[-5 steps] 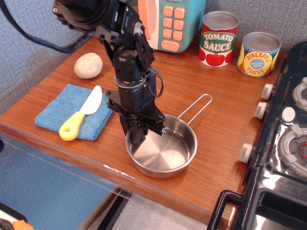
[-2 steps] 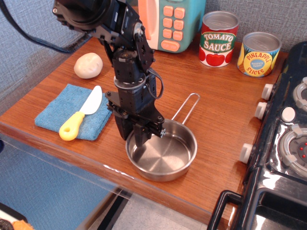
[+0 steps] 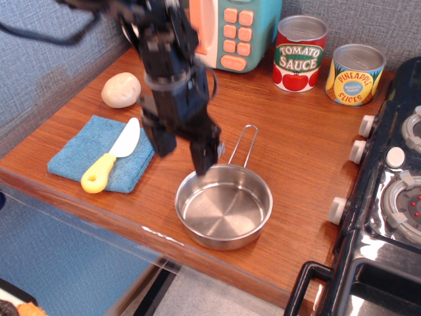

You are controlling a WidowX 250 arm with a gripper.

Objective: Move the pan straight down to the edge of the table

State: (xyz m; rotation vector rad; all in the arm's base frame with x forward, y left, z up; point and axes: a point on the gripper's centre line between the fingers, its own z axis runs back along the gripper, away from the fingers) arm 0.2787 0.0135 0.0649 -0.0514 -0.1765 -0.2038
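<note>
Small round shiny stainless-steel pan [image 3: 223,212] sitting flat on reddish-brown wood-grain table [image 3: 296,145], close to the rounded front edge, thin wire loop handle [image 3: 243,146] pointing away toward the back. Nothing inside the pan, bare metal floor only. Black robot gripper [image 3: 185,153] raised above the pan's back-left rim, fingers spread apart, released, holding nothing, one fingertip low near the rim but contact impossible to judge. Red-labelled tomato sauce tin can [image 3: 300,52] and yellow pineapple slices tin can [image 3: 355,74] upright side by side at the back, lids closed, contents hidden. Blue folded cloth [image 3: 79,155] at left, white-bladed toy knife with yellow handle [image 3: 112,155] lying on it. Pale egg-shaped object [image 3: 121,89] behind the cloth. Black toy stove [image 3: 388,197] along the right side. Teal and pink toy microwave [image 3: 233,29] at the back.
</note>
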